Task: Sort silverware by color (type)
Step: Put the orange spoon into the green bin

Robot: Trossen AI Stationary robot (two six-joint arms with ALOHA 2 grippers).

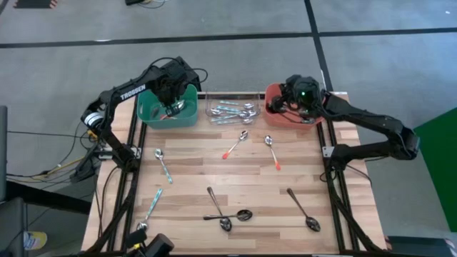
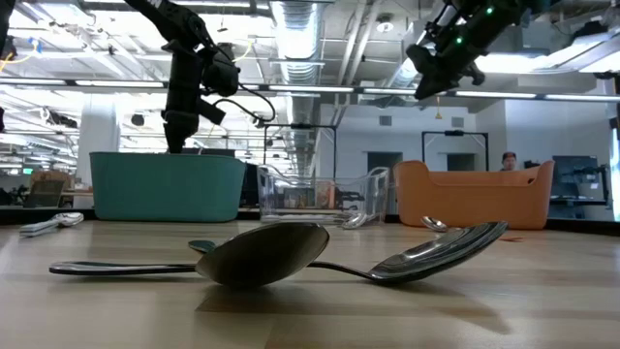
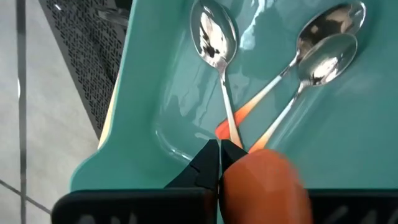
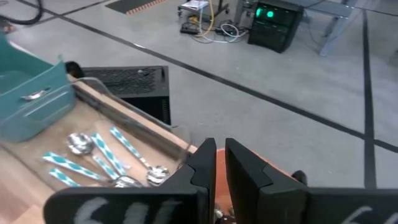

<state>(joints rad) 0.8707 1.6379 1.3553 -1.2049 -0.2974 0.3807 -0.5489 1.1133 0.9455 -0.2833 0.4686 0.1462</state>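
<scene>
Wooden desk [image 1: 214, 178] space is left bare between scattered spoons [image 1: 227, 214]. An orange-handled spoon [image 3: 217, 68] is pinched by the clenched left pincer [image 3: 219, 152] inside the teal bin [image 1: 150, 113] at the far edge. Over the orange bin [image 1: 275, 114], the right pincer [image 4: 219, 163] is held slightly parted, grasping nothing visible. Teal-handled spoons [image 4: 93, 158] are gathered in the clear bin [image 1: 214, 96] between.

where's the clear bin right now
In the high view the clear bin sits at the table's far edge, between the teal bin and the orange bin.
</scene>
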